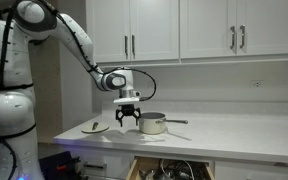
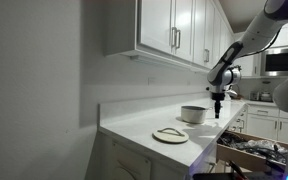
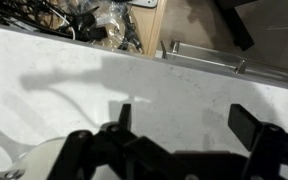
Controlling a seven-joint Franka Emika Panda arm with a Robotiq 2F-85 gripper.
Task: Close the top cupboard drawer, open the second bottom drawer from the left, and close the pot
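**Open hand hangs over the counter, pot has no lid**

On the left stands the robot (image 1: 6, 90), white and round with black bands. Its arm reaches out over a smooth white counter (image 1: 234, 135).

A flat round lid (image 1: 95, 127) with an arched handle lies on the counter, apart from the pot. In an exterior view it looks pale (image 2: 170, 135).

Next comes the gripper (image 1: 127, 122), black and pointing down. Its two fingers are spread wide and hold nothing. It hangs just above the counter, between the lid and the pot. In the wrist view the dark fingers (image 3: 246, 122) stand far apart over bare white stone.

The pot (image 1: 154, 124) is small and pale cream. It sits on the counter just beside the gripper, and its long thin handle sticks out to the right.

Below the counter, the top drawer (image 1: 136, 170) is pulled out. It has light wood sides and is full of dark cables and clear plastic bags.

Up high, the top cupboard doors (image 1: 154, 28) are white with flat panels and thin silver bar handles. They all look shut.
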